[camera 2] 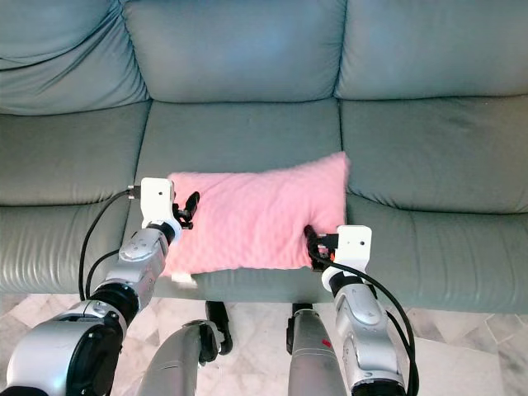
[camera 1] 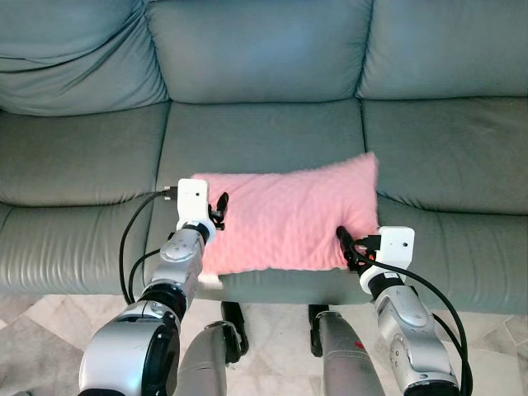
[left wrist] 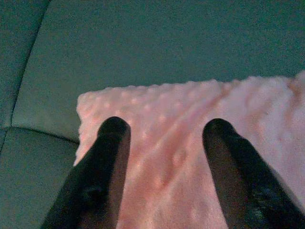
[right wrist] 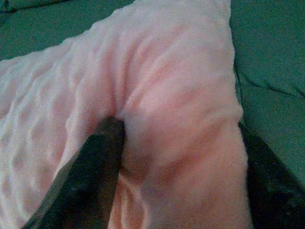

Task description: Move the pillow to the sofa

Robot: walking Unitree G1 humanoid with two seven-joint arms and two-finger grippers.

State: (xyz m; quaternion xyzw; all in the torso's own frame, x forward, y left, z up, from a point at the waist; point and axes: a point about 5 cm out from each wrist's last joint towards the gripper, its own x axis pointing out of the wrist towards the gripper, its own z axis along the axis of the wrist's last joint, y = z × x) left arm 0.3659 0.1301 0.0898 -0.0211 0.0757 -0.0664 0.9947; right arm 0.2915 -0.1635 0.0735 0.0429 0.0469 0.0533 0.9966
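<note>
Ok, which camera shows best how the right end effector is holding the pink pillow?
The right wrist view: the fingers straddle a bunched corner of the pink pillow, pinching it. The eye views show the right end effector small at the pillow's near right corner. The left wrist view shows the pillow's other end.

I see the pillow point(camera 1: 285, 219) lying on the sofa point(camera 1: 264, 132), on the near part of its middle seat, my left gripper point(camera 1: 219, 209) at its left end, right gripper point(camera 1: 346, 245) at its near right corner.

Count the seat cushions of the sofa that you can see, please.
3: left seat cushion, middle seat cushion under the pink pillow, and right seat cushion. The outer two run past the picture's edges, so more may be hidden.
</note>
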